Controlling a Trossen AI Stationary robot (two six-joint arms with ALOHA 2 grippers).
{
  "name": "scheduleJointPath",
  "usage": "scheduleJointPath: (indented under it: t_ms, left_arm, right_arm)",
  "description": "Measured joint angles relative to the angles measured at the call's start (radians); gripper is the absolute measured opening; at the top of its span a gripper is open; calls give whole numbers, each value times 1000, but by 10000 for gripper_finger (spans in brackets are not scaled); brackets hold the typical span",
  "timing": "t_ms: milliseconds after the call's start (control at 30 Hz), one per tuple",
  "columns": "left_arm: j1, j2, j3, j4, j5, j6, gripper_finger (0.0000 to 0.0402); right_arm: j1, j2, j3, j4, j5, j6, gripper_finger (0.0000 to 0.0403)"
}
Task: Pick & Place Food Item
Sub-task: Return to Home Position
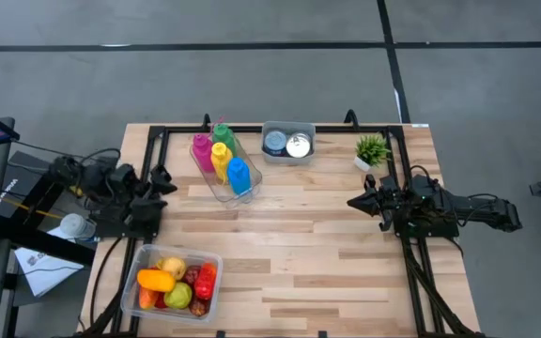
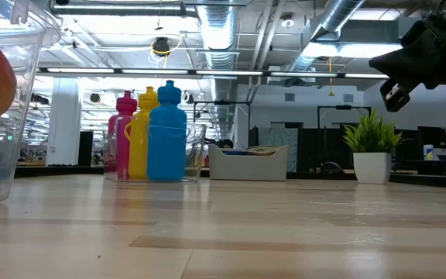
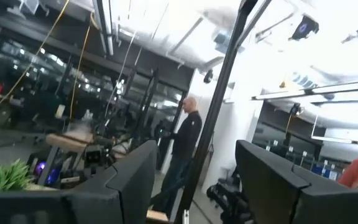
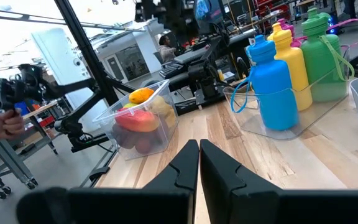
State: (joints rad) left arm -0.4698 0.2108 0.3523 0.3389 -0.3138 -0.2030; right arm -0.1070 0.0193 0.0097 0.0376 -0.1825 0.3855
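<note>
The food items [image 1: 172, 282], yellow, orange, red and green fruit and vegetables, lie in a clear bin [image 1: 207, 306] at the table's near left; the right wrist view also shows them [image 4: 138, 118]. My left gripper [image 1: 163, 178] hangs at the table's left edge, above and beyond the bin, tilted up toward the room. Its fingers [image 3: 129, 180] stand open with nothing between them. My right gripper [image 1: 353, 202] waits shut at the table's right side, level and pointing left [image 4: 199, 155].
A clear tray with several coloured bottles [image 1: 222, 161] stands at the back middle. A grey bin with cans [image 1: 287, 143] and a small potted plant [image 1: 372, 150] are beside it. Bare wood [image 1: 299, 244] lies between the arms. A person [image 3: 182, 149] stands in the room beyond.
</note>
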Motion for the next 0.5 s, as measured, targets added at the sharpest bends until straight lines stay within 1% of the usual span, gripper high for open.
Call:
scheduleJointPath:
  t_ms: [133, 433, 500]
  left_arm:
    - [0, -49, -116, 106, 1, 9, 209]
    - [0, -140, -343, 241, 2, 14, 209]
    - [0, -149, -345, 208, -2, 8, 209]
  right_arm:
    - [0, 0, 0, 0, 0, 0, 12]
    - [0, 0, 0, 0, 0, 0, 12]
    - [0, 0, 0, 0, 0, 0, 12]
